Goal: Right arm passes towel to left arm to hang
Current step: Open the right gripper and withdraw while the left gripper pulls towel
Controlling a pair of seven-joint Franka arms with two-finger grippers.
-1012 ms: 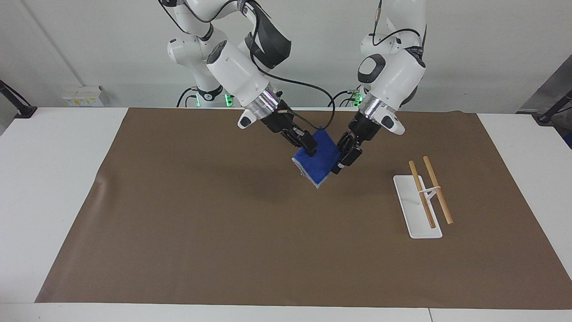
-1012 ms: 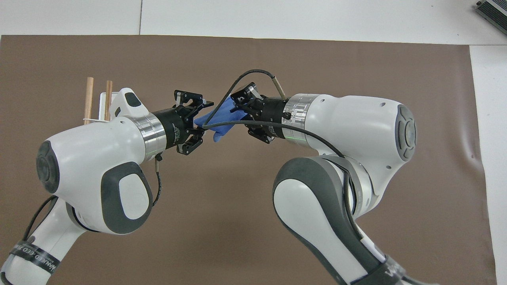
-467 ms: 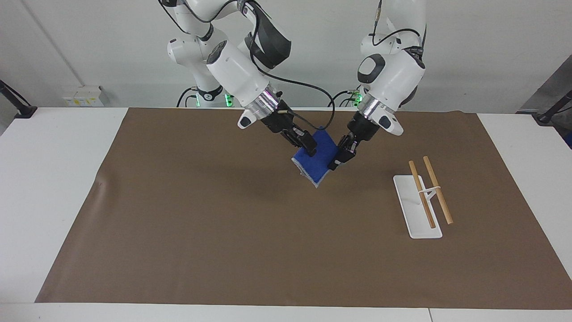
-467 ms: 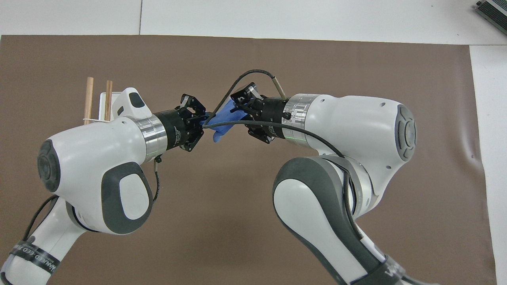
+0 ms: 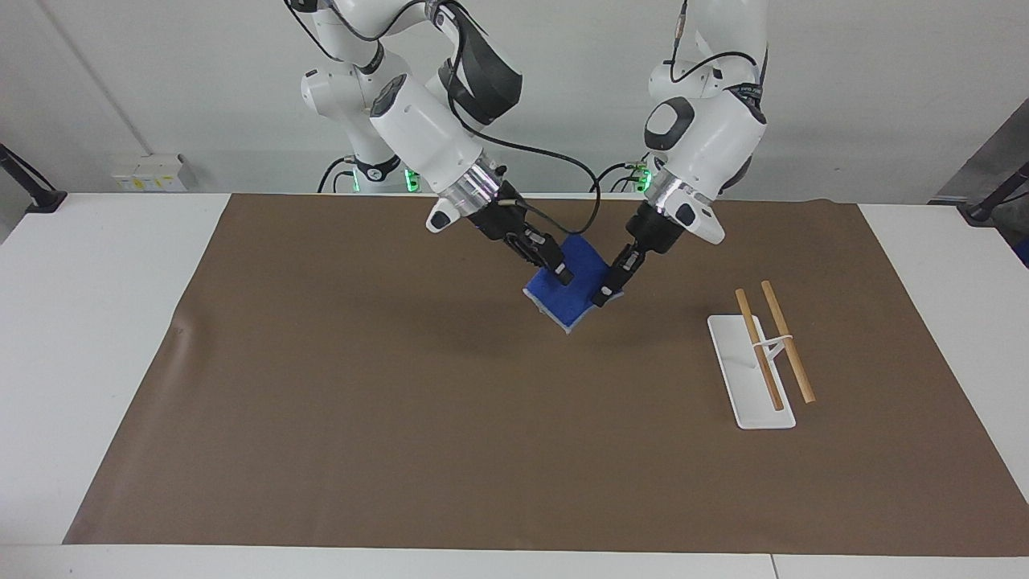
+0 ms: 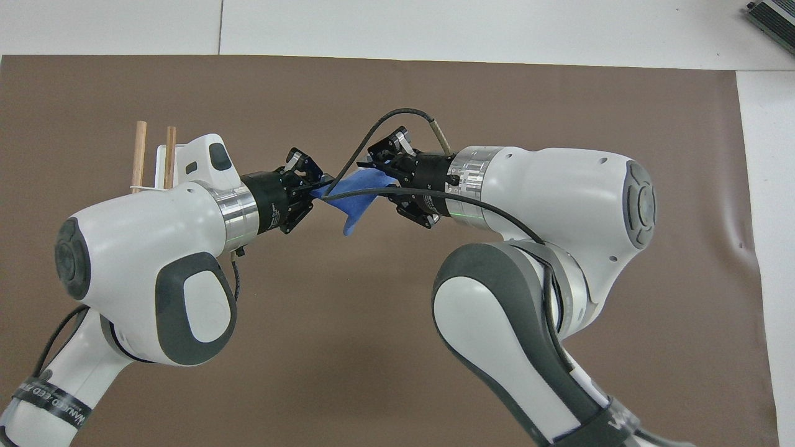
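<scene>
The royal-blue towel (image 5: 575, 296) hangs in the air over the brown mat, stretched between both grippers; it also shows in the overhead view (image 6: 354, 208). My right gripper (image 5: 560, 272) (image 6: 374, 180) is opening around the towel's edge toward the right arm's end. My left gripper (image 5: 604, 296) (image 6: 315, 190) is shut on the towel's edge toward the left arm's end. A loose corner of the towel droops below the two hands. The fingertips are partly hidden by the cloth.
A white rack base (image 5: 744, 386) with two wooden rods (image 5: 788, 342) stands on the brown mat (image 5: 402, 402) toward the left arm's end. The rods' ends (image 6: 139, 152) show past the left arm in the overhead view.
My left gripper, open around the towel's edge a second ago, has shut on it. Both hands have barely moved, and my right gripper has begun to open.
</scene>
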